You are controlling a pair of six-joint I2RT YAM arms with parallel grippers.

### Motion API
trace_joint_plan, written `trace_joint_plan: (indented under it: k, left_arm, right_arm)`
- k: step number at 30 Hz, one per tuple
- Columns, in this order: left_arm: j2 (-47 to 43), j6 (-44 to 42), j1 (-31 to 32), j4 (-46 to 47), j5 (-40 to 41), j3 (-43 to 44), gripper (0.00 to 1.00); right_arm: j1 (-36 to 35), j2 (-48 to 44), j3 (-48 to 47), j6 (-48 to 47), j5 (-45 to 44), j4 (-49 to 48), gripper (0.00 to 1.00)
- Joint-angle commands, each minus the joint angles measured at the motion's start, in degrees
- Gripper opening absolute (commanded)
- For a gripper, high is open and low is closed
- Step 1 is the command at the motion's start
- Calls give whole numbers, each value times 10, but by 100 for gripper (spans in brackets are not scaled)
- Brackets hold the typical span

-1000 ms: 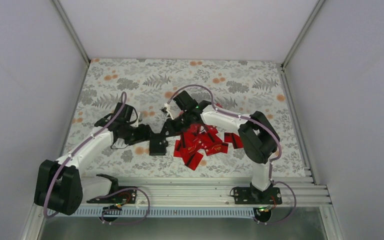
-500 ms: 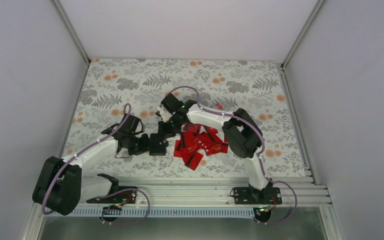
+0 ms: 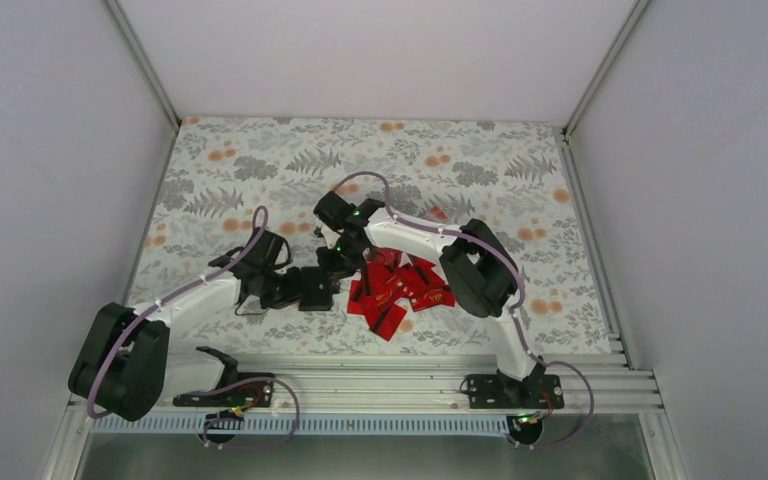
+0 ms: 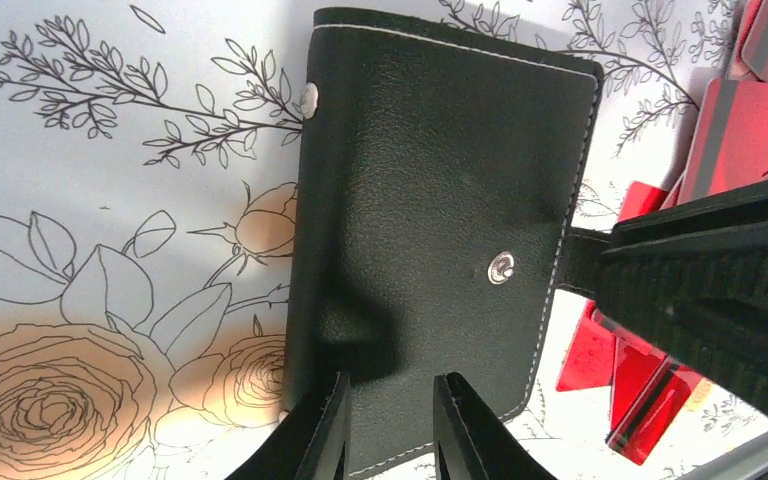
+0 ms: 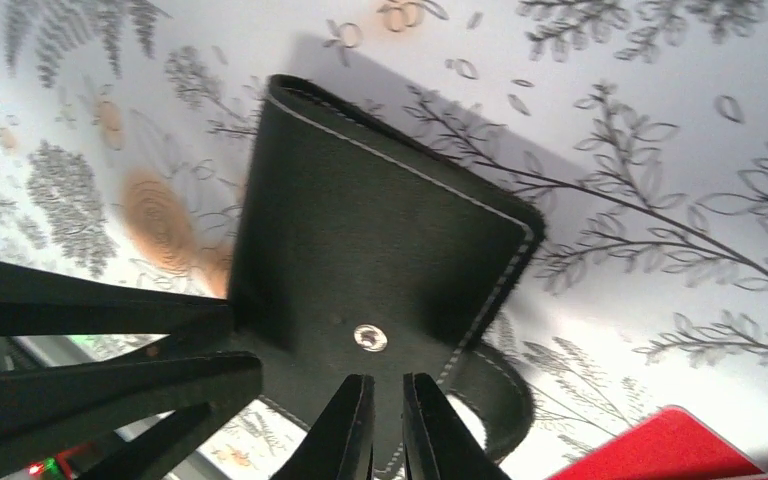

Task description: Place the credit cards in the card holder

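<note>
The card holder (image 3: 316, 287) is a closed black wallet lying flat on the floral mat; it shows large in the left wrist view (image 4: 440, 200) and the right wrist view (image 5: 360, 240). Its snap tab (image 5: 505, 395) curls out from one edge. My left gripper (image 4: 392, 395) is mostly shut, the wallet's near edge between its fingers. My right gripper (image 5: 388, 390) has its fingers almost together, tips just below the wallet's snap stud, beside the tab. The tab's end is hidden. The red credit cards (image 3: 400, 285) lie in a heap right of the wallet.
The two grippers meet over the wallet; the right one's fingers fill the right side of the left wrist view (image 4: 710, 290). The mat's near rail (image 3: 380, 380) runs along the front. Grey walls close in the mat on three sides.
My right arm has lowered and turned its gripper at the wallet. My left arm has folded back a little, its gripper staying at the wallet.
</note>
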State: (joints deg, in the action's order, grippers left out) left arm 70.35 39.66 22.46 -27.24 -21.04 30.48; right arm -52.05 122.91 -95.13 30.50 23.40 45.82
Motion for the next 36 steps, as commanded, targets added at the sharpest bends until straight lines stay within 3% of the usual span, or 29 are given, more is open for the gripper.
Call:
trace_joint_plan:
  k: [1,7,20,36]
  left_arm:
    - [13,-9,6,5,19,9,22]
    - [16,-21,15,-18,47,36,22]
    - [27,-15,22,-134,189,87,27]
    - [103,-6,49,-61,136,55,27]
  right_arm:
    - [-4,-24,7,5,-60,36,9]
    - [-3,-41,45,2,-79,28,9]
    - [7,-52,125,-6,0,-93,8]
    - [10,-36,127,-6,32,-113,7]
